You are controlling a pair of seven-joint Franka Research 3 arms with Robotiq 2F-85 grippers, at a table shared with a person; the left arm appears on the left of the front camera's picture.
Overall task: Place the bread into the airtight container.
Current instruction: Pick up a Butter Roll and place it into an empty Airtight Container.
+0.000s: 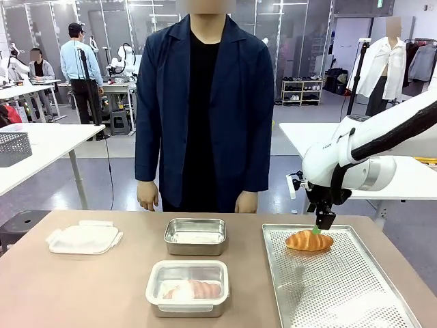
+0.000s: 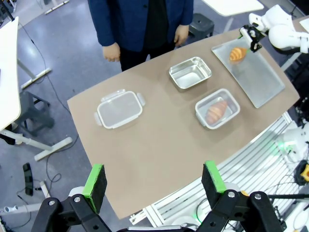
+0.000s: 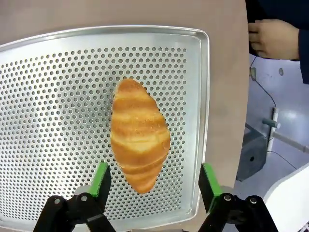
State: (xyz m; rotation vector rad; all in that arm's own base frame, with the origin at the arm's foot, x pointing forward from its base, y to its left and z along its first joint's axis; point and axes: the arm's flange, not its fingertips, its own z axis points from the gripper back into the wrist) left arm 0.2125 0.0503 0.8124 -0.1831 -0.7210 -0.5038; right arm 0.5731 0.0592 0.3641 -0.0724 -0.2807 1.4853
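The right gripper's (image 3: 155, 169) jaws stand wide apart, gripping nothing. They are above the middle part of the croissant (image 3: 140, 133), which lies on the perforated tray (image 3: 58, 72) beneath. Closing here would likely catch only the tapered end, so the bread could pivot or slip out on the lift, and a hard squeeze could crush it. Well off to these jaws' left, the nearer container (image 1: 154, 287) already holds another croissant (image 1: 194, 290). The steel container (image 1: 195, 249) beyond it is empty. The left gripper (image 2: 153, 179) hangs open, high above the table (image 2: 145, 145).
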